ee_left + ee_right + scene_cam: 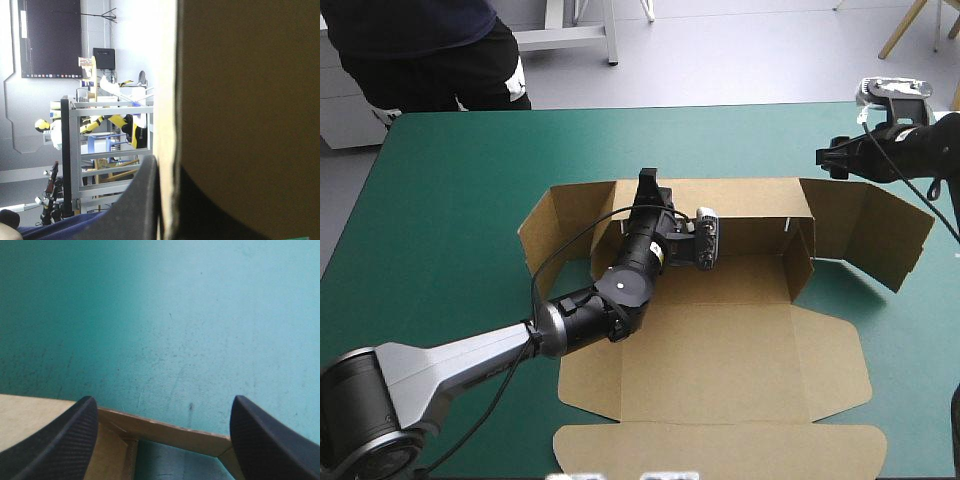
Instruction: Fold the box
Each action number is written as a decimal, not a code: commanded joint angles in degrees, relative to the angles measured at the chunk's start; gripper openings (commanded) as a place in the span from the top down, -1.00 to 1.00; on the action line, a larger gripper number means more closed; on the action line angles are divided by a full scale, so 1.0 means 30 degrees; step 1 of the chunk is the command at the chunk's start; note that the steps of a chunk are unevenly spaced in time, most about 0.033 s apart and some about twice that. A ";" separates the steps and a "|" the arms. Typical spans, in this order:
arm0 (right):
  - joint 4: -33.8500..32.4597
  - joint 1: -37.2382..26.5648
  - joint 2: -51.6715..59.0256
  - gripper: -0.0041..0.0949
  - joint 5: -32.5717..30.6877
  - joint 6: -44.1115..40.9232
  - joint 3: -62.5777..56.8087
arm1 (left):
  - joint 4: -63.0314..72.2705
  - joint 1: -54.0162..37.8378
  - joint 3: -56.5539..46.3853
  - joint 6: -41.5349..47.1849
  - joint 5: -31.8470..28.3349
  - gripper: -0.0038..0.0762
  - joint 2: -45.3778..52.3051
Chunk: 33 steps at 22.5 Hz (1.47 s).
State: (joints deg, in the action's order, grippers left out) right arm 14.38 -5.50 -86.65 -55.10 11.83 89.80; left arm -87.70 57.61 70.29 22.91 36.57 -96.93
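The brown box lies mid-table on the teal-green cover, its 12 o'clock wall raised. The board looks light, stiff and springy at the creases, so it is best pinched by a thin edge. The left gripper is clamped on that wall's top edge, while the right gripper, wide apart and empty, hovers over the 2 o'clock flap.

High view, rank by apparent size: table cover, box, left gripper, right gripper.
1. teal-green cover
2. box
3. left gripper
4. right gripper
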 commanded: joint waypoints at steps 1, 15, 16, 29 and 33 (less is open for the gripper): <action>-0.0170 0.0001 -0.0226 -0.44 0.0714 -0.0094 0.0872 | -0.0225 0.0144 0.0331 0.0483 -0.0164 0.93 0.0781; -0.2102 -0.0040 -0.1463 -0.41 -0.1333 -0.0546 0.0942 | -0.0144 0.0144 0.0331 0.1951 0.0023 0.93 0.0781; -0.2276 -0.0040 -0.1463 -0.38 -0.2059 -0.0509 0.0942 | -0.0144 0.0144 0.0331 0.1975 0.0023 0.93 0.0781; 0.0827 -0.0040 -0.0106 -0.12 -0.4408 0.0898 -0.0704 | -0.0144 0.0144 0.0331 0.1938 0.0023 0.93 0.0781; 0.1464 -0.0040 0.0857 -0.11 -0.3973 0.1670 -0.2022 | -0.0433 0.0144 0.0331 0.1938 0.0023 0.93 0.0781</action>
State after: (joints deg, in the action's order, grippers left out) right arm 16.20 -5.50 -88.20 -69.08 14.73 84.56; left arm -87.94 57.61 70.19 27.35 36.77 -96.93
